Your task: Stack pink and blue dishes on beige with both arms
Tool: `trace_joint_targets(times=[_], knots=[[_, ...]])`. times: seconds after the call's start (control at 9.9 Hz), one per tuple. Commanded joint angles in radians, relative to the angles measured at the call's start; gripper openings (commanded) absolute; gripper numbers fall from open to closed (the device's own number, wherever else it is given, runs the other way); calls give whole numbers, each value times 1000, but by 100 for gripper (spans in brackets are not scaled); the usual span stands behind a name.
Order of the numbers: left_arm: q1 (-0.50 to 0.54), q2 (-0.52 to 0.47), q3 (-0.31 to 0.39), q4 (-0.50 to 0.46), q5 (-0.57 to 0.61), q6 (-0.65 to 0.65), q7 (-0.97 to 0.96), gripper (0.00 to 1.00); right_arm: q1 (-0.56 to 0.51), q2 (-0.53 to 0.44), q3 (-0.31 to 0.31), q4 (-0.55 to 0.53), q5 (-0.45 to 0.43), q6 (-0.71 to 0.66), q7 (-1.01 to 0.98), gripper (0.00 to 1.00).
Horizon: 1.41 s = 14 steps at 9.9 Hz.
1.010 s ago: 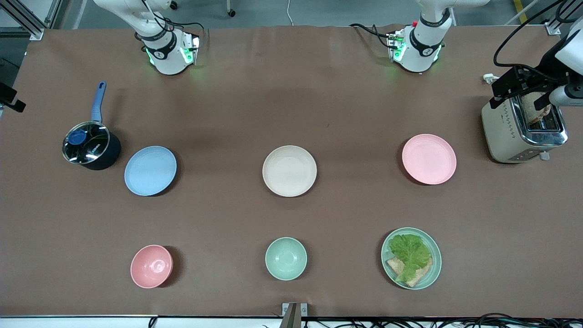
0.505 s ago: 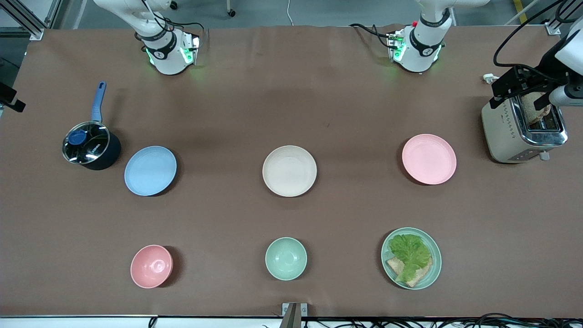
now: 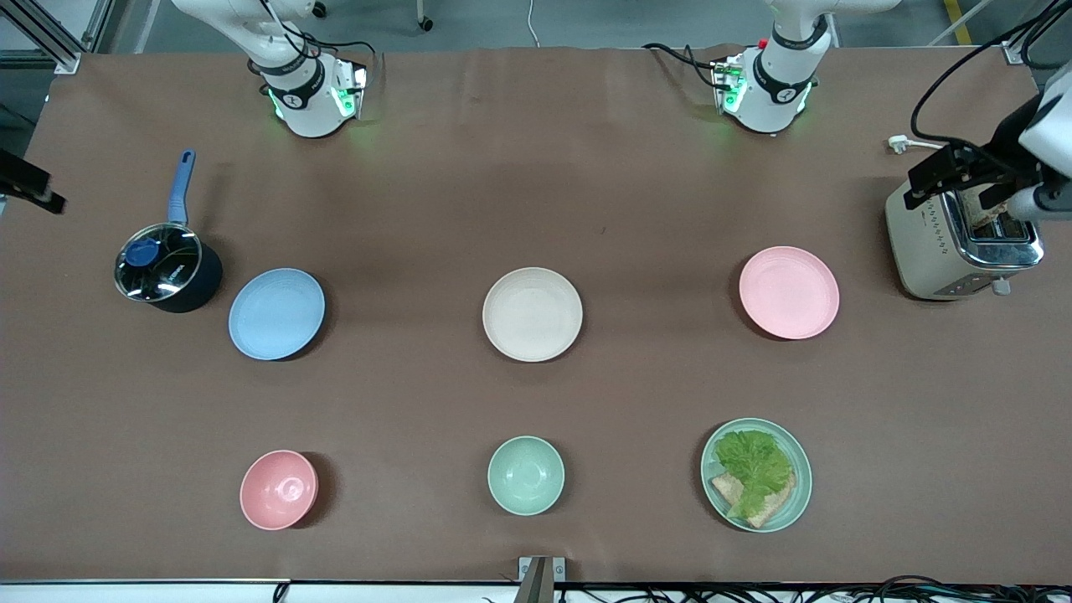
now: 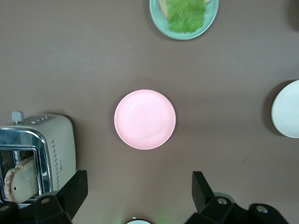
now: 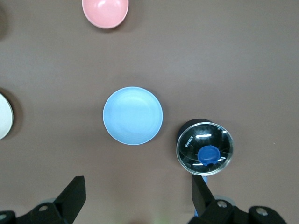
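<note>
Pre-grasp stage: left gripper [image 4: 135, 196] hanging wide open & empty over the toaster [image 3: 955, 243], at 3 o'clock of the pink plate [image 3: 788, 292]; right gripper [image 5: 138, 196] gaping empty above the blue plate [image 3: 276, 313]; beige plate [image 3: 532, 314] sitting mid-table between them, so next each is needing to drop to its plate's rim.

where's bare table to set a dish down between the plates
Bare brown table runs between the arm bases and the plate row. Free gaps flank the cream-beige matte plate: one toward the pale blue plate, one toward the pale pink plate. Crowded where the lidded dark saucepan adjoins the blue plate.
</note>
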Motion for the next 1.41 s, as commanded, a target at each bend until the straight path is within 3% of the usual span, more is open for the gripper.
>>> trace_joint_targets(times=[0.0, 0.1, 0.2, 0.4, 0.61, 0.71, 1.01, 1.31], knots=[[-5, -9, 40, -226, -1, 163, 26, 98, -25, 94, -29, -96, 72, 112, -114, 100], [-2, 3, 48, -298, -1, 242, 32, 98, -34, 131, -41, -172, 89, 215, -186, 100], [1, 27, 56, -393, -1, 346, 38, 96, -41, 181, -59, -255, 179, 335, -267, 100], [3, 83, 67, -602, -1, 649, 64, 95, -44, 298, -91, -346, 276, 521, -467, 100], [4, 194, 67, -688, -1, 886, 68, 93, -70, 439, -93, -366, 451, 585, -631, 100], [7, 244, 73, -708, -1, 958, 84, 92, -71, 456, -95, -413, 530, 612, -677, 99], [12, 314, 108, -766, -2, 1100, 121, 86, -70, 472, -93, -483, 543, 697, -711, 86], [53, 347, 108, -786, -2, 1129, 164, 76, -71, 472, -93, -507, 546, 697, -710, 65]])
